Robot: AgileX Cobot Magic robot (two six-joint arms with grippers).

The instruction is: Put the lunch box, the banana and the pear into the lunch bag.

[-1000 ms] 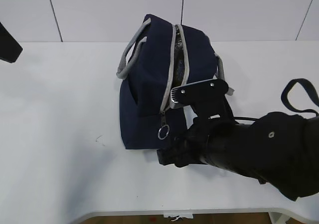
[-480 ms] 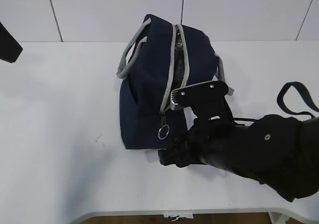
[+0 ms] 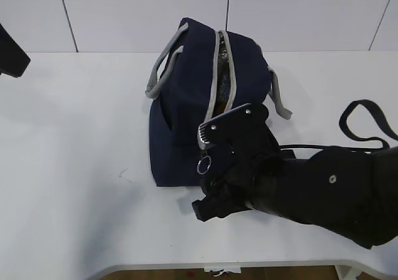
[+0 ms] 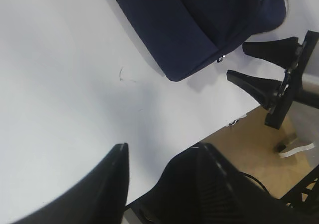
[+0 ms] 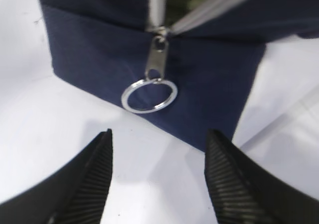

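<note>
We see the lunch bag [image 3: 193, 106] standing on the white bench [image 3: 74, 137], a little behind the middle, its navy fabric upright and its two grey strap handles [image 3: 163, 62] flopped outward to either side. The grey zipper [image 3: 217, 74] along the top is parted, and only a dark gap shows between its two tapes — we cannot tell what lies inside. The lunch box, the banana and the pear appear in none of our views.

At the near end of the bag the zipper slider hangs down with its ring pull [image 5: 149, 95] lying flat against the navy end panel. The right gripper [image 5: 157, 176] is low over the bench just in front of that end, its two ribbed black fingers [image 5: 89, 176] spread wide apart, with the ring pull framed between and beyond them; nothing is held, and neither finger touches the ring or the fabric. From the exterior view the right arm reaches in from the lower right, its wrist camera bracket [image 3: 227, 126] overlapping the bag's near corner.

The left gripper [image 4: 159, 174] hangs well apart from the bag — over the bench's near-left part — with its fingers open and empty. A small dark scuff [image 4: 121, 73] marks the bench between it and the bag.
</note>
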